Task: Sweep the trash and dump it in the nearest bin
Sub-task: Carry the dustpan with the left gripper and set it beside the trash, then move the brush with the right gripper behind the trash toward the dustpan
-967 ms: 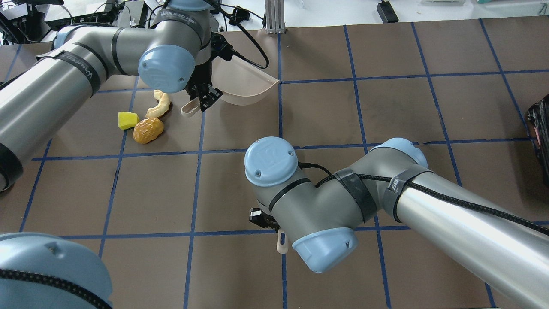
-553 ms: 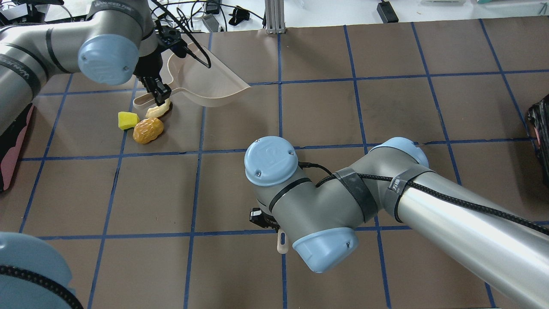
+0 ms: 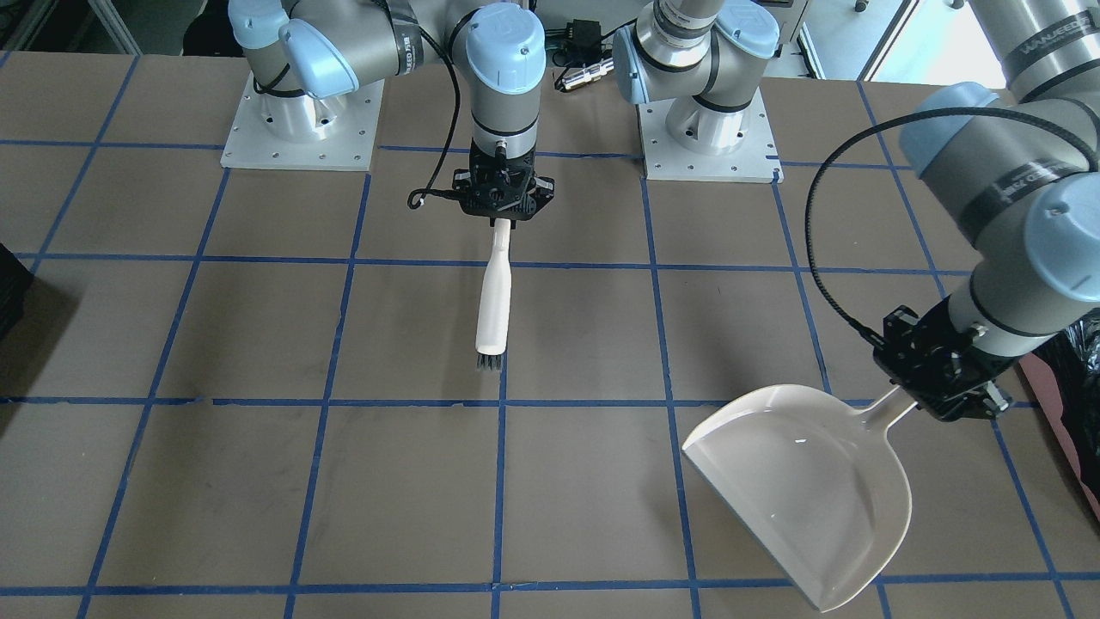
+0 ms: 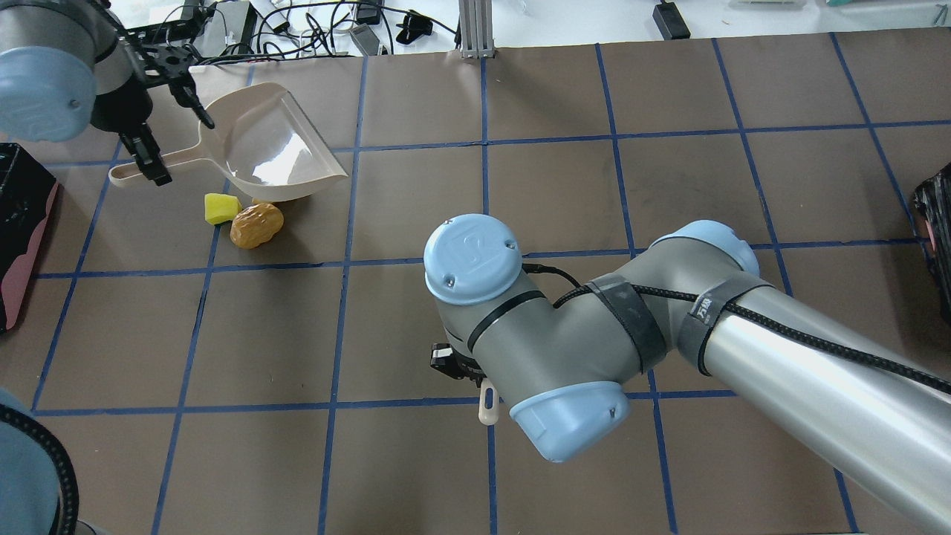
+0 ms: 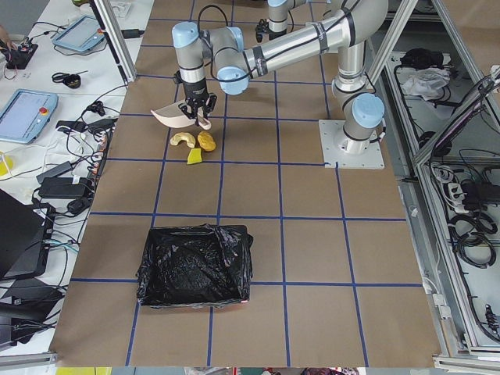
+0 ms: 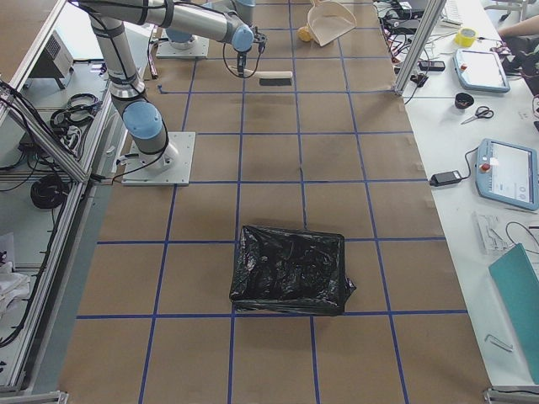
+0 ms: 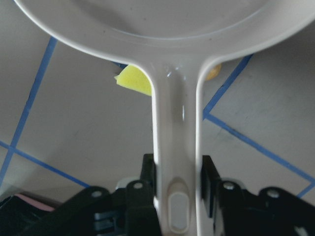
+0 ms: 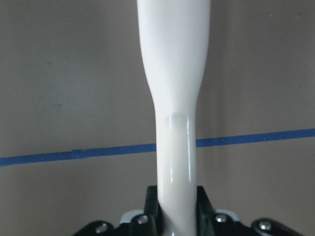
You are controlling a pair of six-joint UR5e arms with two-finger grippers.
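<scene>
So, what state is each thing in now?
Dustpan, held by its handle, empty, raised.
Brush, held by its handle.
Left end effector, shut on dustpan.
Right end effector, shut on brush.
Golden-brown chunk, on table, unswept.
Yellow wedge, on table, unswept.
Cream crescent, on table, unswept.
Bin, open, lined with black bag.

Directly ahead of the left gripper (image 7: 178, 172), passage is blocked by the held dustpan (image 4: 271, 145), which is raised over the crescent (image 5: 183, 139). The yellow wedge (image 4: 221, 208) and brown chunk (image 4: 256, 225) lie just beside its rim. The bin (image 5: 195, 230) is noted well apart on that gripper's outer side, with bare table (image 5: 234, 187) between. Ahead of the right gripper (image 3: 504, 209) only the held brush (image 3: 492, 305) intrudes; open table is recorded around it.
</scene>
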